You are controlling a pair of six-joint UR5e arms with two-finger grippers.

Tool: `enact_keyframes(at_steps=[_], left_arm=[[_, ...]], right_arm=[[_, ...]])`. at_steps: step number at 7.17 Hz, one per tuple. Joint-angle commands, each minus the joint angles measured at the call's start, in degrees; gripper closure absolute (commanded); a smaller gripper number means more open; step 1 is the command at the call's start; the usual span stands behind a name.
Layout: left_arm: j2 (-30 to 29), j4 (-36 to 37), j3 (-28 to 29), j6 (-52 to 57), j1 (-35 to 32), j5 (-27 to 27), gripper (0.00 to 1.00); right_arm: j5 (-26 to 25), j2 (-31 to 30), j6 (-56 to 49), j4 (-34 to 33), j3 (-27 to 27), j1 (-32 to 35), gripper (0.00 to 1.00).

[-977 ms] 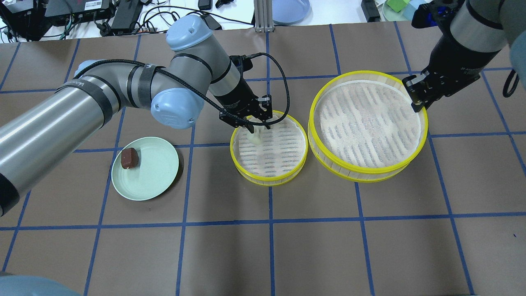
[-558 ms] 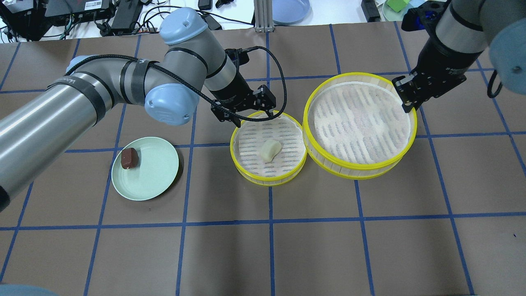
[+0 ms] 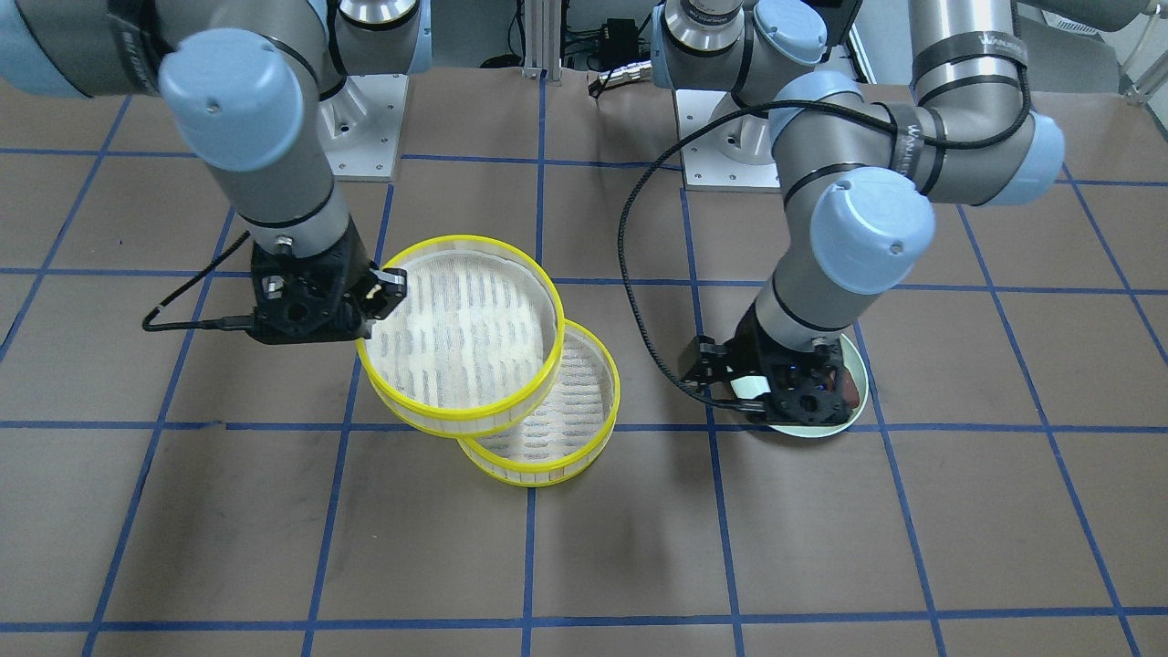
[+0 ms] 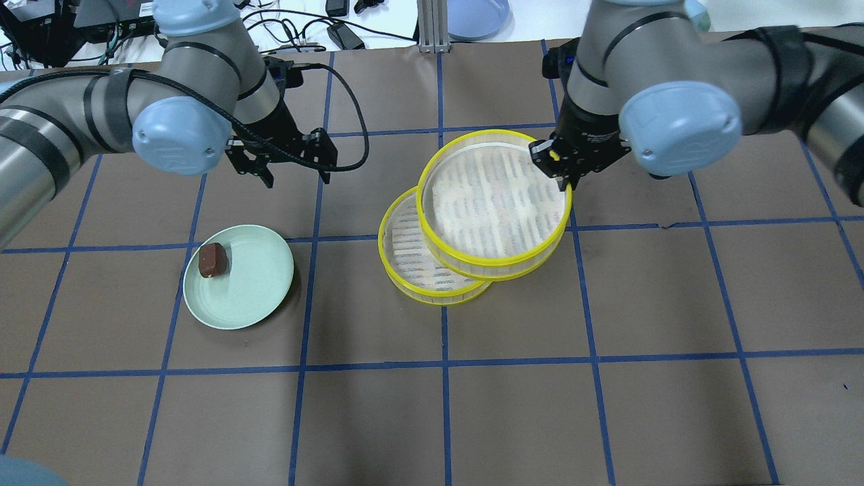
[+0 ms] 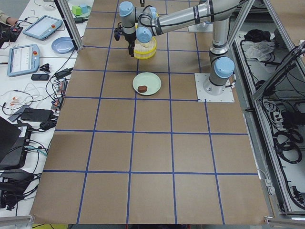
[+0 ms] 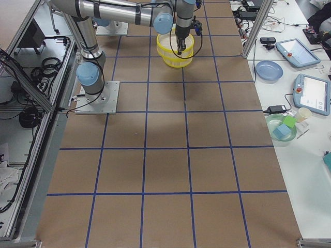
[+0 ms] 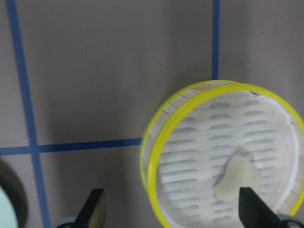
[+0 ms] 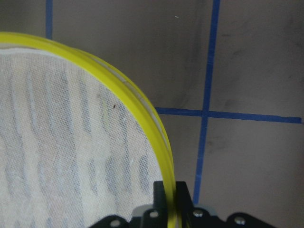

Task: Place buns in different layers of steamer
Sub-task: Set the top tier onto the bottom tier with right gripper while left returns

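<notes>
— What's changed?
— My right gripper, pinching the upper tray by its rim, now swings it half over the lower tray, which holds the white bun. My left gripper, spread, has backed off.
— Meaning?
— I judge layer one loaded. The brown bun waits on the green plate.

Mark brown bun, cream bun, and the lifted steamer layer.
brown bun [image 4: 212,260]: overhead view, middle of its top.
cream bun [image 7: 239,183]: left wrist view, its centre.
lifted steamer layer [image 4: 496,199]: overhead view, bare mesh liner near the centre.
</notes>
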Motion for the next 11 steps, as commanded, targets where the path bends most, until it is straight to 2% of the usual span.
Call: enact_keyframes(at_steps=[1, 3, 4, 7, 8, 9, 10, 11], left_arm=[[-0.07, -2.05, -0.99, 3.77, 8.16, 1.57, 0.00], [-1.13, -3.47, -4.40, 8.78, 12.99, 2.63, 0.00], [-2.35, -3.47, -5.90, 11.85, 15.63, 2.54, 0.00], [-6.74, -3.30, -6.88, 12.06, 15.92, 2.54, 0.00], [-8.15, -2.95, -6.88, 11.97, 15.92, 2.37, 0.00], [-9.38, -2.60, -6.79, 12.06, 15.92, 2.19, 0.02], [-10.35, -2.59, -6.79, 12.06, 15.92, 2.28, 0.12], [-10.97, -2.59, -6.62, 12.06, 15.92, 2.36, 0.66]], right_arm=[[-2.58, 5.21, 6.98, -4.69, 0.29, 5.32, 0.81], [-2.60, 7.68, 7.52, -7.06, 0.90, 5.95, 0.81], [-2.68, 8.04, 8.22, -9.95, 2.90, 6.39, 0.81], [-2.51, 8.13, 8.22, -11.03, 3.36, 7.09, 0.81], [-2.42, 8.13, 8.14, -10.86, 3.36, 7.18, 0.63], [-1.73, 8.30, 8.31, -11.03, 3.28, 7.09, 0.01], [-1.98, 7.78, 7.88, -10.77, 2.49, 6.83, 0.00], [-2.24, 6.04, 7.18, -9.46, -0.21, 5.52, 0.00]])
